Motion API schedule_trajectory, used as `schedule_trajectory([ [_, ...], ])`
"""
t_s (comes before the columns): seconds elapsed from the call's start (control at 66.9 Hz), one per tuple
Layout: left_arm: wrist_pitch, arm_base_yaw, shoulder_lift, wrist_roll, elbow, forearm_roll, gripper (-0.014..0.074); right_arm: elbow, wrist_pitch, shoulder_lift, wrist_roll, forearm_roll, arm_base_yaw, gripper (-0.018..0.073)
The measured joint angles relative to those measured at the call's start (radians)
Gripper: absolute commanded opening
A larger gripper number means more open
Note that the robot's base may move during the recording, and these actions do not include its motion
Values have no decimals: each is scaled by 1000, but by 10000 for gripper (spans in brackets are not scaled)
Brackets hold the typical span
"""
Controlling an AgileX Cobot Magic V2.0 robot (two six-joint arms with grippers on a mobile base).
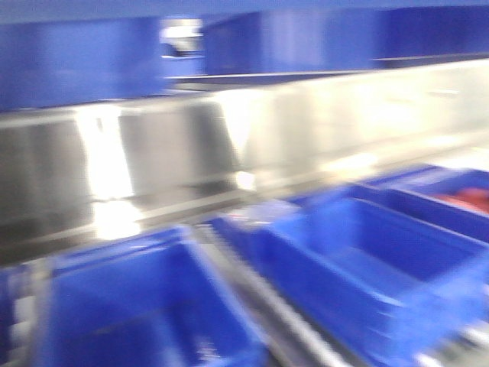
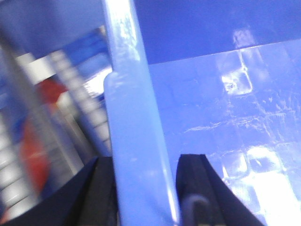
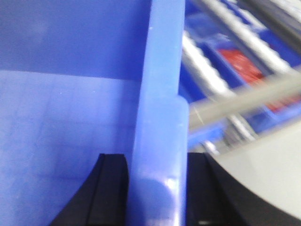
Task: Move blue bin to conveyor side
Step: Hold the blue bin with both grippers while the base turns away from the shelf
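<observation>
In the left wrist view the thick rim of the blue bin (image 2: 131,117) runs up between my two black fingers, and the bin's glossy floor shines to the right. My left gripper (image 2: 146,188) is shut on that rim. In the right wrist view the blue bin (image 3: 160,94) shows another rim, with its inside to the left, and my right gripper (image 3: 157,188) is shut on it. Neither gripper appears in the blurred front view, and I cannot tell which blue shape there is the held bin. The conveyor is partly in view.
A shiny stainless-steel wall (image 1: 168,160) crosses the front view. Below it stand open blue bins (image 1: 145,306) (image 1: 367,252), and one at the far right holds red items (image 1: 466,199). Metal rollers (image 3: 207,70) and a pale grey surface (image 3: 263,174) lie right of the right gripper.
</observation>
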State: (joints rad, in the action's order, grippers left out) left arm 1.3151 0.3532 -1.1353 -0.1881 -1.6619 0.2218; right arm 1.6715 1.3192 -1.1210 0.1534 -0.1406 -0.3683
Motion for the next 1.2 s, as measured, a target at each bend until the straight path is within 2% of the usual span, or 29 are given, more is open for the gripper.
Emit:
schedule_trajectory([
  [1.196,0,2,0,0,0,-2,-17,0,0,0,-2,-2,0,-79],
])
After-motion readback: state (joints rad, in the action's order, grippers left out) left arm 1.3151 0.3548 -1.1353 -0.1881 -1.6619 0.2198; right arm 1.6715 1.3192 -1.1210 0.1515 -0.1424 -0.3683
